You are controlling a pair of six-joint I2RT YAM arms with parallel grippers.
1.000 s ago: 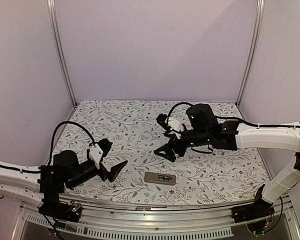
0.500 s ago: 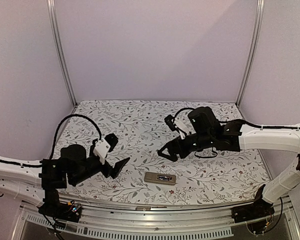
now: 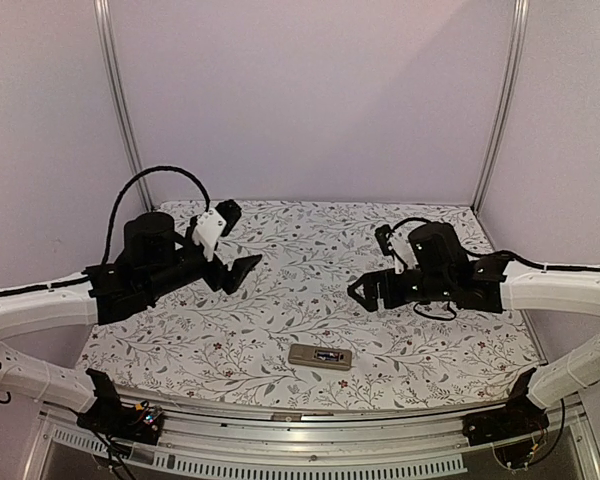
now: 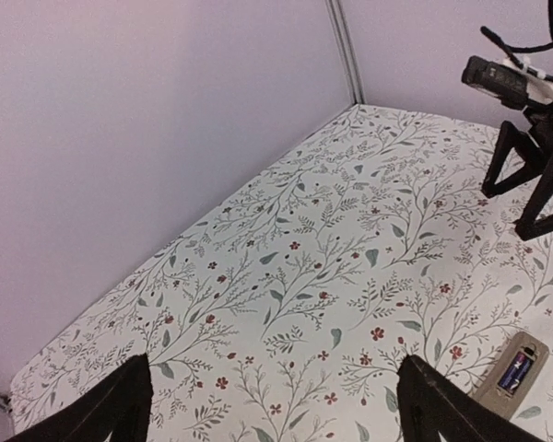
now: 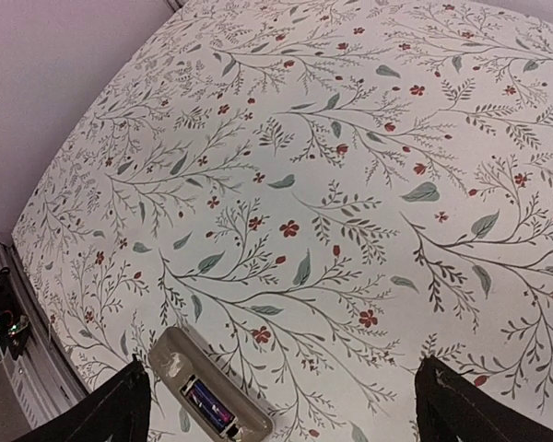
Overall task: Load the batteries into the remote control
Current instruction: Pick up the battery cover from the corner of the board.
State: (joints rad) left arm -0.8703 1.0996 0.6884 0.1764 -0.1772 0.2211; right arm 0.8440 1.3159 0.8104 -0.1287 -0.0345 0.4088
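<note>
The remote control [image 3: 320,356] lies back-up on the flowered cloth near the front edge, alone, with no gripper touching it. Dark batteries [image 5: 203,405] sit inside its recess; the remote [image 4: 518,370] shows the same dark cells [image 4: 520,368] in the left wrist view. My left gripper [image 3: 236,274] hangs open, high over the left part of the table, with nothing between its fingers [image 4: 120,405]. My right gripper [image 3: 366,292] is also open and empty, raised behind and to the right of the remote [image 5: 207,391].
Pale walls close the table on three sides, with metal posts [image 3: 120,100] in the back corners. A metal rail [image 3: 300,430] runs along the front edge. The right gripper [image 4: 535,175] shows at the top right of the left wrist view.
Both arms have drawn away from the remote: the left one up and toward the back left, the right one to the right. The remote has stayed in place.
</note>
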